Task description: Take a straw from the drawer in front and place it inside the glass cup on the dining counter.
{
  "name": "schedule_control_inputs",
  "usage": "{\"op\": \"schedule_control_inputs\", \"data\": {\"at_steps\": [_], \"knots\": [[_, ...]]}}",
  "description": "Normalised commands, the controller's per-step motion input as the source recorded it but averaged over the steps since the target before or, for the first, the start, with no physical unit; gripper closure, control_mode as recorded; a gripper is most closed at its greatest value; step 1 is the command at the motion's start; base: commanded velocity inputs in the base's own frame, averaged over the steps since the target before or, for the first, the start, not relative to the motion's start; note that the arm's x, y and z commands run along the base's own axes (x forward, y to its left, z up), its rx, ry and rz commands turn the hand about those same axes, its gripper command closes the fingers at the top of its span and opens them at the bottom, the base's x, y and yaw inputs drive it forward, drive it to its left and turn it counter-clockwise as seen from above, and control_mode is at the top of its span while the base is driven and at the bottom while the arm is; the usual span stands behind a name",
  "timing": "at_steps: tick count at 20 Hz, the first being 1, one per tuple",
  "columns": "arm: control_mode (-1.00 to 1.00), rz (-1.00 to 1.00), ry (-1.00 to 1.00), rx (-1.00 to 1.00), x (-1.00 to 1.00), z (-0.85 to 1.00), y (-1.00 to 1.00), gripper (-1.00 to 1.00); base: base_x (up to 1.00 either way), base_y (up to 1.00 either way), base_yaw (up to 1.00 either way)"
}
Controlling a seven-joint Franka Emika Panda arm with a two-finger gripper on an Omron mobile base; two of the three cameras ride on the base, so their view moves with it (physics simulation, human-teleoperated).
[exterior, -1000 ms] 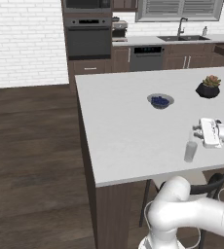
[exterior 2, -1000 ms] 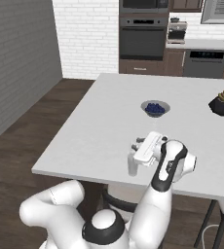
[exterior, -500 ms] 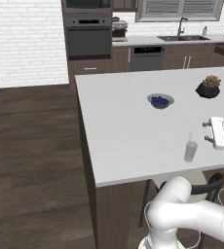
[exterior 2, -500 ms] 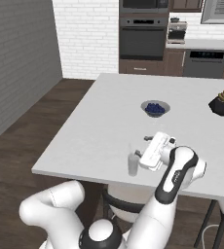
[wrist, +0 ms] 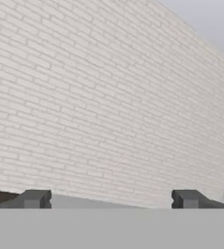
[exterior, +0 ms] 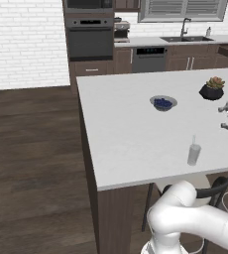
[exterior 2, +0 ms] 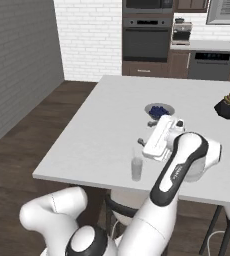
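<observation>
Now my claw [exterior 2: 145, 132] hangs spread and empty over the white dining counter [exterior: 131, 129], near its front edge beside the glass cup [exterior: 194, 154].

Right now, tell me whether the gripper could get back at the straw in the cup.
Probably yes. The gripper hangs open just above and beside the cup, the straw stands out of its top, and nothing lies between them on the counter.

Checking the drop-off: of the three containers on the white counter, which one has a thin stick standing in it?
The small translucent glass cup near the front edge; the straw pokes up from it.
</observation>
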Motion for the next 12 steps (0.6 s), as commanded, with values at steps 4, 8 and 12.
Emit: {"op": "schedule_control_inputs", "data": {"at_steps": [4, 8, 12], "knots": [[-1.00, -0.10, 0.00, -0.39, -0.63, 0.90, 0.57, -1.00, 0.00, 0.00, 0.00], [-1.00, -0.12, 0.00, -0.49, -0.61, 0.57, 0.67, -1.00, 0.00, 0.00, 0.00], [-1.00, -0.11, 0.00, -0.54, -0.42, 0.37, 0.76, -1.00, 0.00, 0.00, 0.00]]}}
